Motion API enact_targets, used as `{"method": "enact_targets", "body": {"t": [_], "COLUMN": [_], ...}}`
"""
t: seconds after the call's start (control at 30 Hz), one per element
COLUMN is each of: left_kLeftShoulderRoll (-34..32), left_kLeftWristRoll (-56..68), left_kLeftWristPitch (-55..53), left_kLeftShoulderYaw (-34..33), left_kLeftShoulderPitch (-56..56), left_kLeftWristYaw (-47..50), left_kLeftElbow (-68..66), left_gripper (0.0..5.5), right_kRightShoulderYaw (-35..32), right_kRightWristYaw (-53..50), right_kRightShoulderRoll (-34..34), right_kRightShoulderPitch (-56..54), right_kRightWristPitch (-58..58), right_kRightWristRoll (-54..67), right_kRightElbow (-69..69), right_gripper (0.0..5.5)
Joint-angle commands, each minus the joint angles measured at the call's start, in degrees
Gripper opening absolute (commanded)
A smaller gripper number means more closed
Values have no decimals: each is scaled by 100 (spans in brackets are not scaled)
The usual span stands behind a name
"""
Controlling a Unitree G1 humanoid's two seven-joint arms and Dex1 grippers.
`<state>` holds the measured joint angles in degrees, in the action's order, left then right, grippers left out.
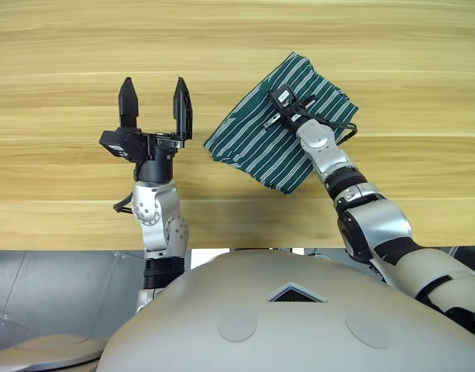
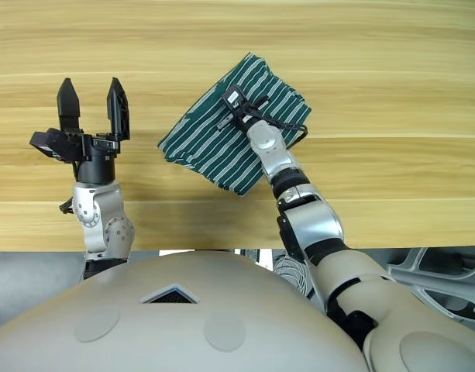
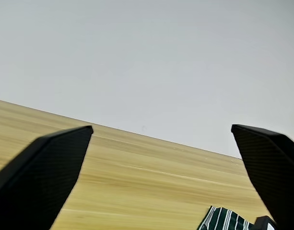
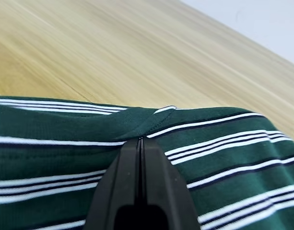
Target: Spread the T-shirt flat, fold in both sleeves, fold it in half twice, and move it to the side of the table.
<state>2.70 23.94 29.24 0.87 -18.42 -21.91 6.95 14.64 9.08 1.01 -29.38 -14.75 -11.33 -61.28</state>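
Folded dark green white-striped T-shirt (image 1: 245,136) flat on the light wooden counter (image 1: 67,46), a little back from the near edge. Right claw (image 4: 141,143) closed tight, tips together, pinching a fold of the fabric. Left claw (image 1: 154,87) spread wide, holding nothing, beside the shirt and apart from it.

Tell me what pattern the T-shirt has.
The T-shirt is dark green with thin white stripes, clearest in the right wrist view.
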Motion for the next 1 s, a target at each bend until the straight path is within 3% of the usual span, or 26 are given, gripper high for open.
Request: {"method": "enact_targets", "body": {"t": [0.03, 0.37, 0.6, 0.7, 0.9, 1.0], "left_kLeftShoulderRoll": [5, -15, 6, 5, -210, -866], "left_kLeftWristRoll": [-77, -90, -72, -135, -163, -714], "left_kLeftWristPitch": [-12, -31, -41, -30, -177, -128], "left_kLeftShoulderYaw": [3, -28, -22, 9, -121, -77], "left_kLeftShoulderPitch": [-46, 145, 171, 161, 323, 550], "left_kLeftWristYaw": [39, 43, 21, -2, -27, -422], "left_kLeftElbow": [114, 33, -22, -97, -117, -148], "left_gripper": [524, 524, 524, 524, 524, 524], "right_kRightShoulderYaw": [-39, 865, 1492, 988, 211, 75], "right_kRightWristYaw": [139, 1138, 1351, 1544, 3140, 4038], "right_kRightShoulderRoll": [-325, -948, 136, 218, 308, 1047], "right_kRightShoulderPitch": [125, 44, 167, 58, 503, 1258], "right_kRightWristPitch": [625, -739, -2224, -2613, -2576, -2238], "right_kRightWristRoll": [-5, -652, -1329, -713, 1305, 2168], "right_kRightElbow": [-685, -709, -563, -240, 1482, 3087], "right_gripper": [3, 3, 3, 3, 3, 3]}}
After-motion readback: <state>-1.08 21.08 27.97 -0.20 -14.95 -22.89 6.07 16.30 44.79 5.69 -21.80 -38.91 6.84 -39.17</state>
